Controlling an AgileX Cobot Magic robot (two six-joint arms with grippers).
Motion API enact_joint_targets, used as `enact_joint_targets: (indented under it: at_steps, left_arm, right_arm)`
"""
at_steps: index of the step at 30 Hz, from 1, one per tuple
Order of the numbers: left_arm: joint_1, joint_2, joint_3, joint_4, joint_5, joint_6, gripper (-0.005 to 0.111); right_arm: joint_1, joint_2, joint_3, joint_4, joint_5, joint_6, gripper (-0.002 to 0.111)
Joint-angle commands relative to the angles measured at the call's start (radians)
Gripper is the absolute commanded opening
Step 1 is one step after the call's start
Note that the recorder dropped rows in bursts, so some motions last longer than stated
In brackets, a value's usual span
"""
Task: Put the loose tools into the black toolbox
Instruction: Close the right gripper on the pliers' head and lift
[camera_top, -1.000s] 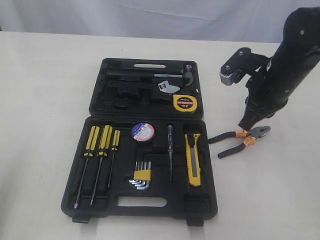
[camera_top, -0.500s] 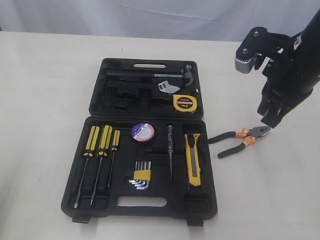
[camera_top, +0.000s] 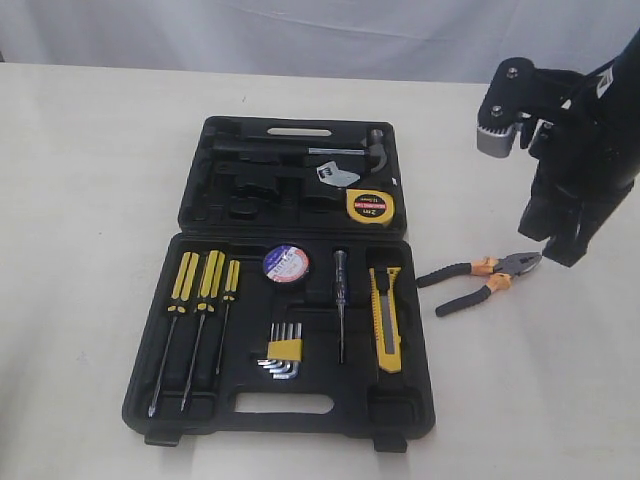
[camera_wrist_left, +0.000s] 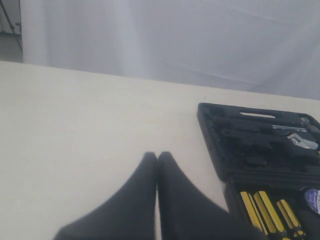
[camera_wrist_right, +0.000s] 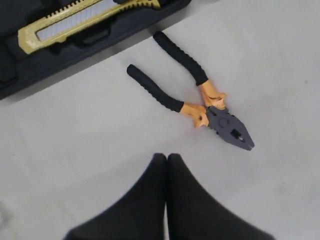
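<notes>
The pliers (camera_top: 482, 277) (camera_wrist_right: 200, 97) with black-orange handles lie on the table right of the open black toolbox (camera_top: 150, 400), handles spread toward the box. My right gripper (camera_top: 562, 255) (camera_wrist_right: 166, 158) hangs shut and empty just beyond the pliers' head. Inside the toolbox sit the yellow tape measure (camera_top: 368, 206), the black tape roll (camera_top: 286, 264) and the yellow-black utility knife (camera_top: 386, 318) (camera_wrist_right: 80, 20). My left gripper (camera_wrist_left: 157, 156) is shut and empty over bare table left of the toolbox (camera_wrist_left: 210, 130); it is out of the exterior view.
The toolbox also holds three yellow-handled screwdrivers (camera_top: 200, 300), hex keys in a yellow holder (camera_top: 282, 352), a tester screwdriver (camera_top: 340, 300), a hammer (camera_top: 300, 148) and a wrench (camera_top: 335, 174). A grey curtain backs the table.
The right arm has swung to the right and lifted away from the pliers, which stay where they were. Nothing in the toolbox has moved.
</notes>
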Motion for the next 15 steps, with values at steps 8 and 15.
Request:
enact_joint_targets:
  at_steps: [8,15]
  left_arm:
    - [-0.006,0.004,-0.005,0.005,0.001,0.0,0.0]
    - [-0.006,0.004,-0.005,0.005,0.001,0.0,0.0]
  right_arm:
    - [0.001,0.089,-0.003,-0.137,-0.005,-0.447,0.0]
    - [-0.025,0.236,-0.003,-0.116,-0.086,-0.611,0.056]
